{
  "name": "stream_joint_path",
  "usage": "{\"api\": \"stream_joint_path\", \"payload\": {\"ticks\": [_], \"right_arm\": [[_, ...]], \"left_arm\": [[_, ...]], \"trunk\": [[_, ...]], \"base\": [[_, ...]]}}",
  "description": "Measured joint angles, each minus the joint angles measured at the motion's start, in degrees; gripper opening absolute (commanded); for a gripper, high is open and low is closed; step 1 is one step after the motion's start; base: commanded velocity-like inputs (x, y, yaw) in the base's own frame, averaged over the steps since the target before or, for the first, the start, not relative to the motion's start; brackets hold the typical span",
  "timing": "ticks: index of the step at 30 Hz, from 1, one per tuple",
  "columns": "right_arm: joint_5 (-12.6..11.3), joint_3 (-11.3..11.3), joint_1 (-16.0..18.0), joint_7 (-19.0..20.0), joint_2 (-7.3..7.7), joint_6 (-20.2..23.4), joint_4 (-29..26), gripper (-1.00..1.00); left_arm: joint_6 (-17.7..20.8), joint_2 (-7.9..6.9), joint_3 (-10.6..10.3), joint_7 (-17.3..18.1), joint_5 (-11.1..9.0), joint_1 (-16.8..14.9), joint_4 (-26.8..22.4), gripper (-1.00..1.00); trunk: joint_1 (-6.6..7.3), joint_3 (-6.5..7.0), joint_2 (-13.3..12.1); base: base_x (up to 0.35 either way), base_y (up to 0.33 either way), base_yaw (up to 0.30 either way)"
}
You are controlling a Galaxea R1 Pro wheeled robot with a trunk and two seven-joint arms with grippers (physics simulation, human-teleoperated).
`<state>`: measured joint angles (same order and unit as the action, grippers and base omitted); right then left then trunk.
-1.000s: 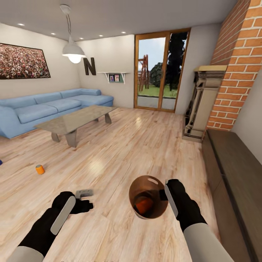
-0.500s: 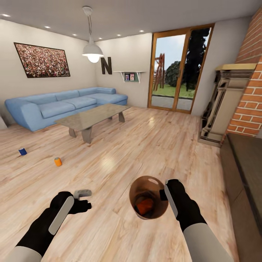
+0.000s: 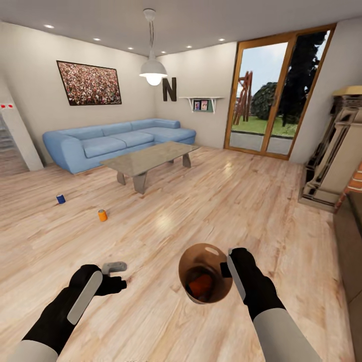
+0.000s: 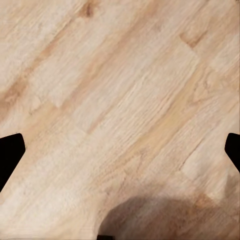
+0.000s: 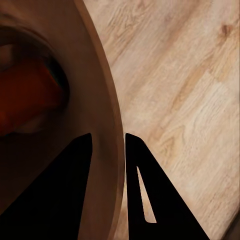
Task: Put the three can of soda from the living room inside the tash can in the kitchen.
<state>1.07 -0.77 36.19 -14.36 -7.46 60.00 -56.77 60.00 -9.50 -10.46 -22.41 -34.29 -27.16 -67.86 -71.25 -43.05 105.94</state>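
My right gripper is shut on the rim of the tash can, a round brown bin held above the wooden floor of the living room. An orange can of soda lies inside it. In the right wrist view the two fingers pinch the bin's wall, with the orange can down in the bin. A second orange can and a blue can stand on the floor at the far left. My left gripper hangs open and empty over bare floor.
A light-blue corner sofa and a grey-topped low table stand beyond the cans. Glass doors are at the back, a pale mantel unit at the right, stairs at the far left.
The camera has turned left, so the room has slid right in the picture and the blue can has come further in. Both arms and the bin keep their places.
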Motion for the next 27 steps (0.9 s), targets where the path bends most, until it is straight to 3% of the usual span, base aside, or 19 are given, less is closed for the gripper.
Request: {"api": "stream_joint_path", "payload": {"ticks": [18, 27], "right_arm": [[-0.11, 0.00, 0.00, 0.00, 0.12, 0.00, 0.09, -1.00], [0.08, -0.08, -0.08, -0.04, 0.09, 0.00, 0.02, -1.00]], "left_arm": [[0.00, 0.35, -0.04, 0.00, 0.01, 0.09, 0.10, 1.00], [0.00, 0.36, -0.12, 0.00, 0.16, 0.09, 0.25, 1.00]], "trunk": [[0.00, -0.51, 0.00], [0.00, -0.60, 0.00]], "base": [[0.009, 0.037, 0.263], [0.232, 0.155, 0.065]]}}
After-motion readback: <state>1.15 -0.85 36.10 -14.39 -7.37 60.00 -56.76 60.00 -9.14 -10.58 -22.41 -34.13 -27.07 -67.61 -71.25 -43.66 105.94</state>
